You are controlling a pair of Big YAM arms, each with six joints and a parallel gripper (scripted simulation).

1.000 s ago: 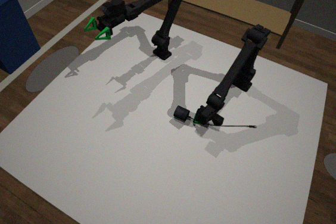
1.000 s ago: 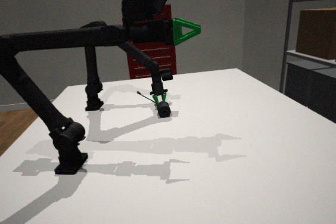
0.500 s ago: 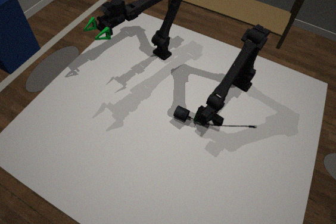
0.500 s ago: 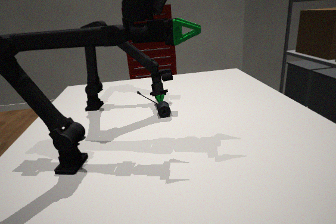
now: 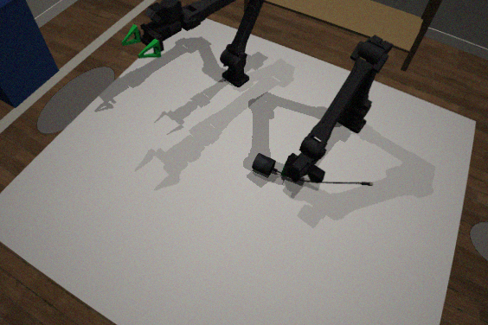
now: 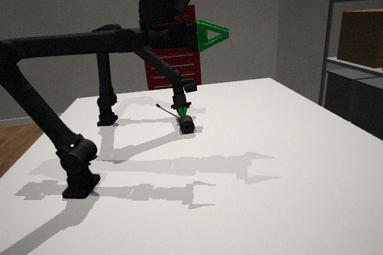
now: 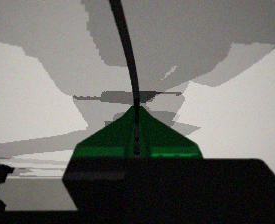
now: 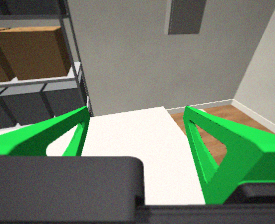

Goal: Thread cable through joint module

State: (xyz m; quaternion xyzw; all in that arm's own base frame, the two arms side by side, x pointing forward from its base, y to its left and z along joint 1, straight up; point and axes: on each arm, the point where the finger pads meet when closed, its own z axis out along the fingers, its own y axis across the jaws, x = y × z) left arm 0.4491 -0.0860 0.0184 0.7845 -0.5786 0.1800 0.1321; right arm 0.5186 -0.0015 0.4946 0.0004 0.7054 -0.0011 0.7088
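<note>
The joint module (image 5: 263, 164) (image 6: 187, 125), a dark short cylinder, lies on its side on the table. Nothing is seen sticking out of its face in the exterior view. The thin black cable (image 5: 339, 182) (image 6: 168, 113) (image 7: 126, 42) runs from the module's other end to a small connector (image 5: 368, 183) (image 6: 158, 105); how deep it enters the shaft is hidden. My left gripper (image 5: 283, 173) (image 6: 183, 115) (image 7: 136, 111) points down, shut on the cable close beside the module. The left wrist view hides the module behind the fingers. My right gripper (image 5: 131, 51) (image 6: 228, 32) (image 8: 136, 111) is open and empty, high and far from both.
The right arm's base (image 5: 235, 77) (image 6: 81, 186) and the left arm's base (image 5: 352, 120) (image 6: 107, 119) stand on the white table (image 5: 216, 261) (image 6: 305, 188). Arm shadows cross the table around the module. A shelf (image 6: 353, 64) stands beyond the table.
</note>
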